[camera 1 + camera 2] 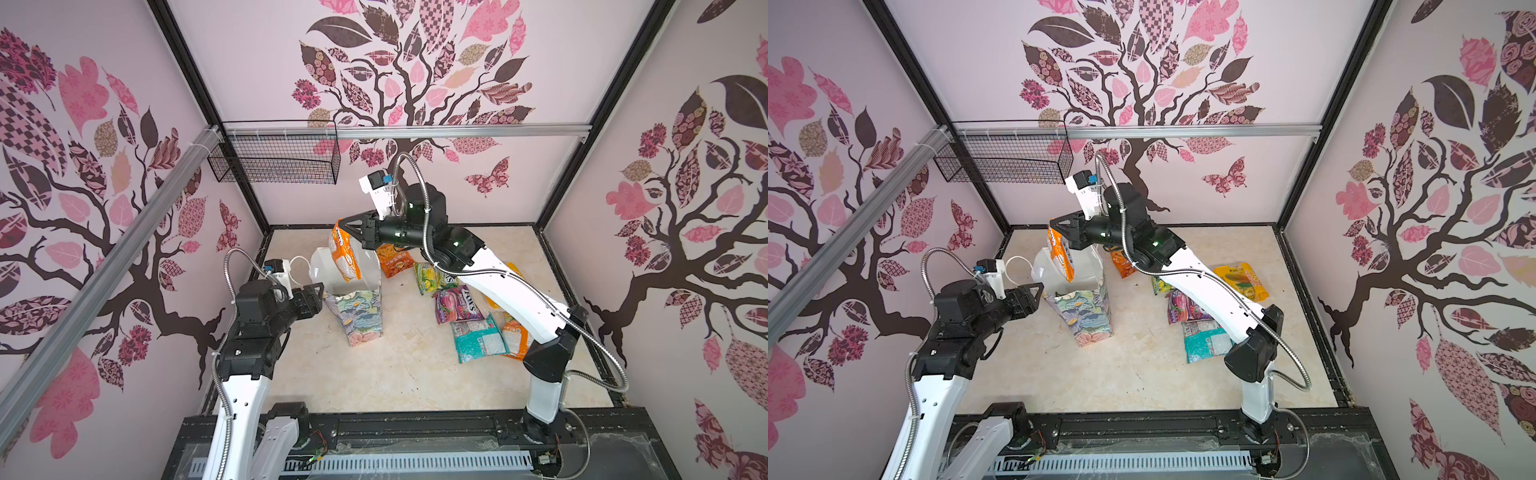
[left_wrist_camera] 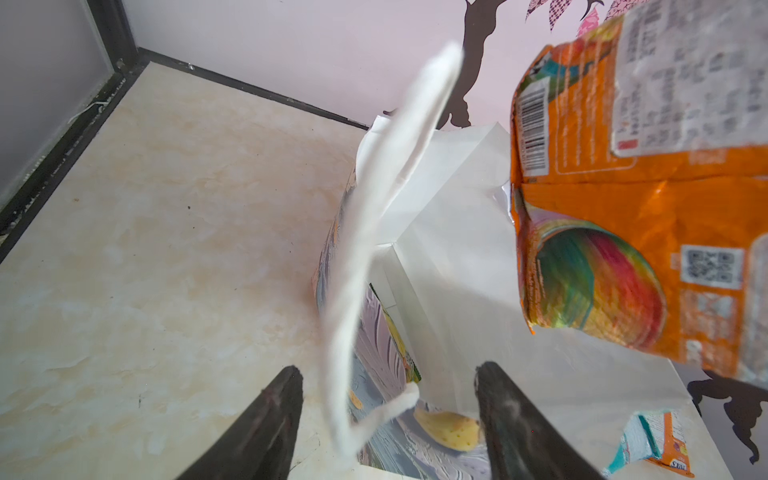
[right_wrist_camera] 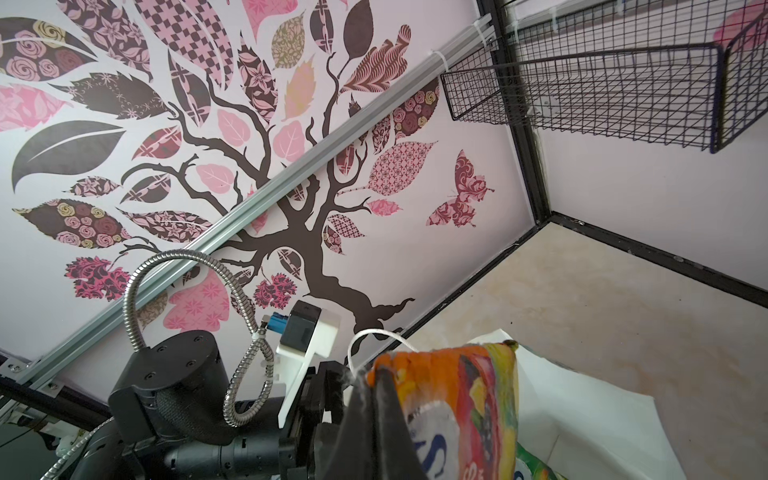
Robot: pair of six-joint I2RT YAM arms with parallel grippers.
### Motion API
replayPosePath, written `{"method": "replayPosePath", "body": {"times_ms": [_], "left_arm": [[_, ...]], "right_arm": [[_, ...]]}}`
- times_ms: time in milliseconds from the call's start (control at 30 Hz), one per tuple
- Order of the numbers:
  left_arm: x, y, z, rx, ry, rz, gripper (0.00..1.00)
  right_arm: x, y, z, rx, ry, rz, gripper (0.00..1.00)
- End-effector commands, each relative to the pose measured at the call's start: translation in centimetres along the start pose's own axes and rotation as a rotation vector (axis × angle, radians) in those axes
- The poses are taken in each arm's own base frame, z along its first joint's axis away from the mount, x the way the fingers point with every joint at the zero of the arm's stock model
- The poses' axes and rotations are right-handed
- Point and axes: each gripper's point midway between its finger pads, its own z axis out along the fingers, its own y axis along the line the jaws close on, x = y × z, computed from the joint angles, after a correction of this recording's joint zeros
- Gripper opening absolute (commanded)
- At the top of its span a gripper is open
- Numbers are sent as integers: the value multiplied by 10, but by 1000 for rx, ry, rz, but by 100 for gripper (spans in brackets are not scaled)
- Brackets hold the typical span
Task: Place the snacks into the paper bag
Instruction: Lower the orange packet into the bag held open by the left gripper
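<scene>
Overhead, the right gripper (image 1: pixel 340 226) is pinching the top seam of a flat, crinkly orange-and-white plastic snack packet (image 1: pixel 345 257), dangling it over the mouth of the upright floral paper bag (image 1: pixel 359 318). Light, limp and slippery, it likely suits seam grips. The left gripper (image 1: pixel 319 289) is hovering open beside the bag.

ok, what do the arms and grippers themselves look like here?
The left arm and right arm have white shells with black joint housings. A silver corrugated conduit loops along each. Each wrist carries a white camera bracket with a blue plug. The left gripper and right gripper have black, tapered, triangular fingers.
</scene>
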Motion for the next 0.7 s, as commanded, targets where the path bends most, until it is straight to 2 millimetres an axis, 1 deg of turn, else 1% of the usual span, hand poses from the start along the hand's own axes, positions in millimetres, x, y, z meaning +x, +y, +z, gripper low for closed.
{"method": "replayPosePath", "body": {"times_ms": [0,200,333,500,667], "left_arm": [[-5,-1,-2,5,-18,7,70],[-5,-1,-3,5,-17,8,70],[-5,-1,-3,5,-18,8,70],[-5,-1,-2,4,-17,7,70],[-5,-3,-2,13,-17,7,70]], "right_arm": [[6,-6,12,11,7,-22,0],[15,-17,17,44,32,-24,0],[23,-27,20,77,47,-16,0],[35,-40,24,114,76,-3,0],[50,-47,30,116,107,24,0]]}}
